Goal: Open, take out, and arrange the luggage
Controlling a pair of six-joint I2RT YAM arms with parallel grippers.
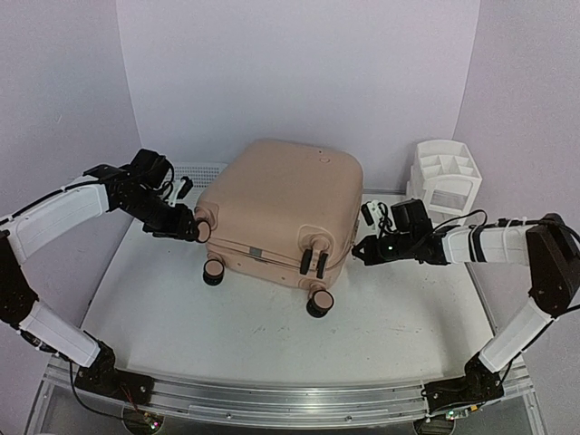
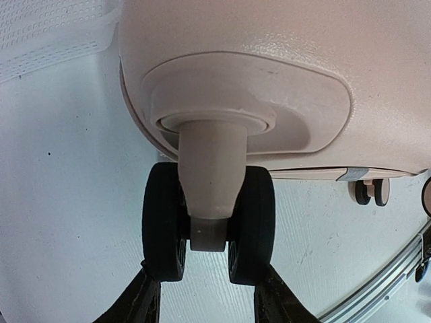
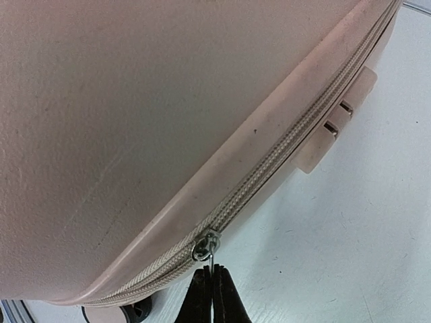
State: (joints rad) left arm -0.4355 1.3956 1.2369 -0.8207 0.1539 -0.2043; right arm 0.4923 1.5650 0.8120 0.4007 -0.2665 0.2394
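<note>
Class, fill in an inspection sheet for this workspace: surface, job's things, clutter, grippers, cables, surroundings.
Surface: white table, lightly scuffed.
Job's things: pink luggage lying flat, closed, wheels toward the arms.
Clutter: white organizer at right rear; mesh basket behind the luggage's left.
Grippers: left gripper clamps a caster wheel; right gripper pinches the zipper pull.
Cables: black cables looping at the right wrist.
Surroundings: plain pale walls; metal rail along the table's front edge.

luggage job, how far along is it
Early. Done: nothing is opened yet; the luggage lies shut on the table. In hand: the right claw is pinched on the zipper pull, and the left claw clamps a caster wheel, likely to steady it. Left: run the zipper round, lift the lid, then take out and arrange whatever is inside.
</note>
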